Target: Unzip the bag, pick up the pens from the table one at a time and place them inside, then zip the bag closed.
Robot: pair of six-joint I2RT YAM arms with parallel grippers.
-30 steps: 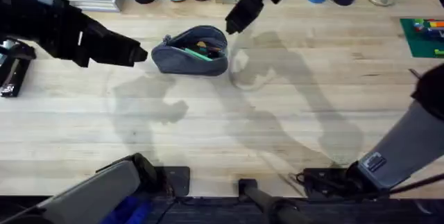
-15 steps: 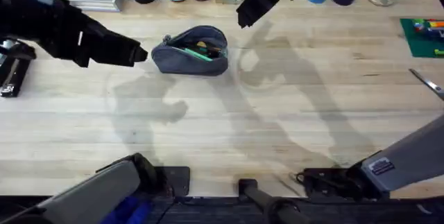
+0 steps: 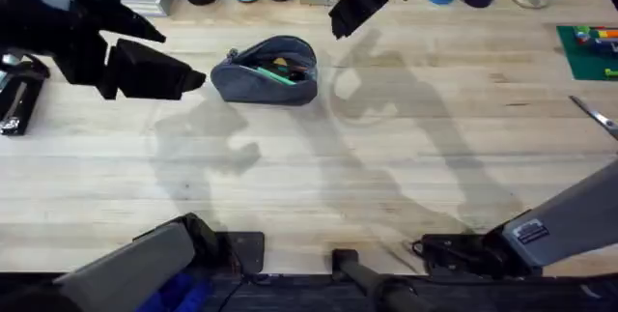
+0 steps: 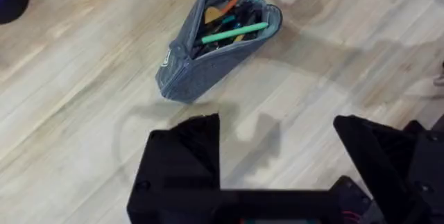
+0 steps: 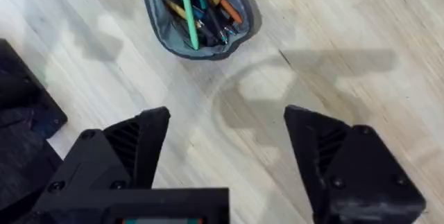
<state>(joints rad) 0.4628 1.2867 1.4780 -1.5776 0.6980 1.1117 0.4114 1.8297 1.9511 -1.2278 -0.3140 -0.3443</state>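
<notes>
Bag [image 3: 266, 72] between both end effectors

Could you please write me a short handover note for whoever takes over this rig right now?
Left gripper: fingers open, empty, hovering just left of the bag.
Right gripper: fingers open, empty, raised above and to the right of the bag.
The bag lies unzipped on the table, mouth gaping; the green pen sits inside, on top of other dark pens and items.
Done: unzipping, and pens are in the bag.
Left: zip the bag closed.
</notes>
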